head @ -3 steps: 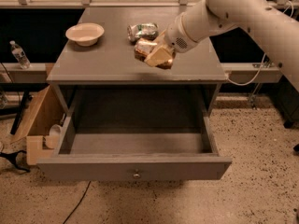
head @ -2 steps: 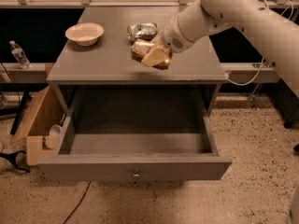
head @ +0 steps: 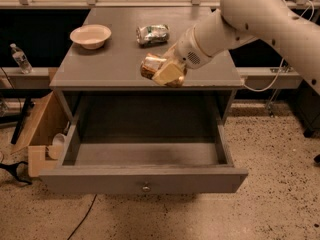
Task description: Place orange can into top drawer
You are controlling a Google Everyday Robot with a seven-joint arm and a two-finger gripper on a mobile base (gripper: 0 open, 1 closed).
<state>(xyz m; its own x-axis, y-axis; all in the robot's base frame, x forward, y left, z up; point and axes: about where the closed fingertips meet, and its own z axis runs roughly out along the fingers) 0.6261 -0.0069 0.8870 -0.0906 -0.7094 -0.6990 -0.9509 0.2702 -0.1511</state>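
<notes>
Tool (head: 167,73) pinching the orange can (head: 148,66), held tilted over the near edge of the grey worktop (head: 105,61), right of centre. Top drawer (head: 100,180) stands open below it, the round knob (head: 146,187) on its front panel. On the far worktop: a pale bowl (head: 90,35) at left and a green-and-silver dented can (head: 152,34) just beyond the tool.

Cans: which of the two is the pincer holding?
The orange can, gripped by the pincer over the table near its front edge. The green can lies free farther back, right of the bowl.
</notes>
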